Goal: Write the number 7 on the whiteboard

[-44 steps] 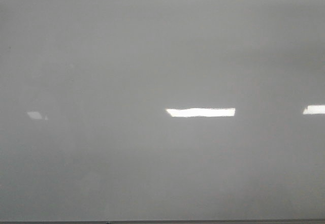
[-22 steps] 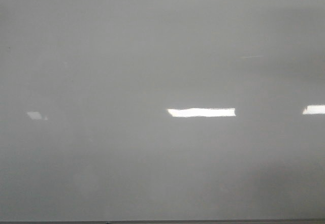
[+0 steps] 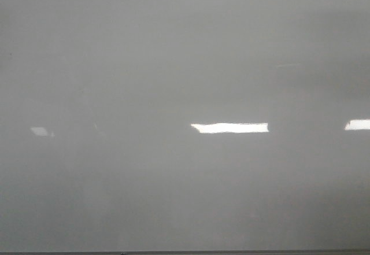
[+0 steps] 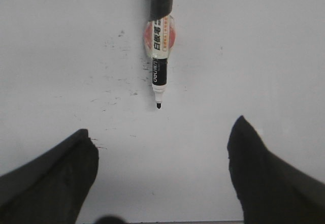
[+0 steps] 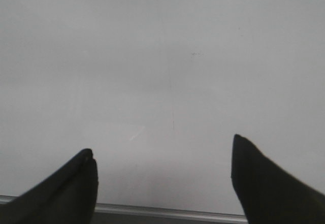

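The whiteboard point(image 3: 173, 81) fills the front view, glossy pale grey with bright glare patches; no number 7 shows on it. Neither gripper shows in the front view. In the left wrist view a black marker point(image 4: 160, 46) with a white and orange label lies on the whiteboard point(image 4: 254, 56), its bare tip pointing toward my left gripper point(image 4: 162, 140). That gripper is open and empty, well short of the marker. My right gripper point(image 5: 162, 158) is open and empty over the bare whiteboard point(image 5: 162, 56).
Faint dark smudges and specks point(image 4: 117, 89) mark the board beside the marker tip. The board's metal frame edge point(image 5: 167, 212) runs close under my right gripper, and a thin dark edge point(image 3: 185, 252) borders the front view.
A faint streak has appeared on the board at the upper right of the front view. The glare patches have barely shifted.
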